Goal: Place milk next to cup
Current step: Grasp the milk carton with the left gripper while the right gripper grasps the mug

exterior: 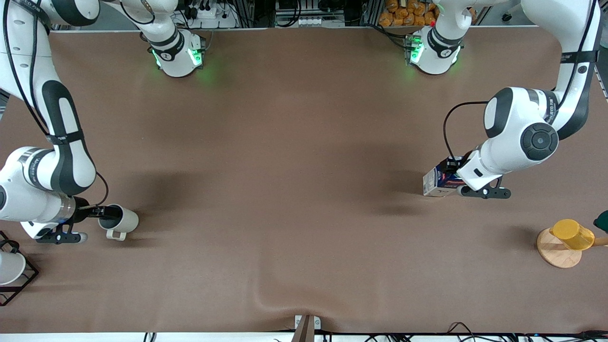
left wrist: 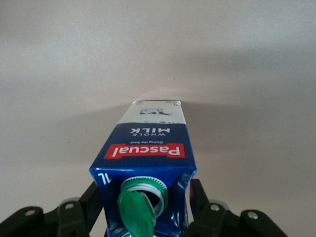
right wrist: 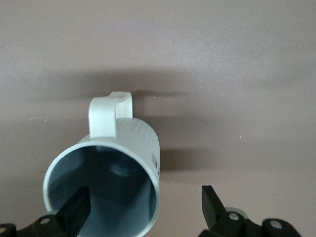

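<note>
The milk (exterior: 439, 179), a dark-blue carton with a red label and white sides, is toward the left arm's end of the table. My left gripper (exterior: 446, 175) is closing on its top. In the left wrist view the milk (left wrist: 148, 143) sits between both fingers (left wrist: 95, 195), its green cap flipped open; my left gripper (left wrist: 145, 192) is closing on it. The cup (exterior: 121, 220), a pale mug with a grey-blue inside, stands toward the right arm's end. My right gripper (exterior: 102, 212) is open at its rim. In the right wrist view one finger is inside the cup (right wrist: 133, 143) and one outside; my right gripper (right wrist: 143, 205) straddles the wall.
A yellow cup (exterior: 572, 233) sits on a round wooden stand (exterior: 556, 251) near the left arm's end. A black wire rack (exterior: 21, 280) with a white cup (exterior: 8, 267) stands at the right arm's end, nearer the front camera than the mug. The brown table cover (exterior: 285, 190) wrinkles near its front edge.
</note>
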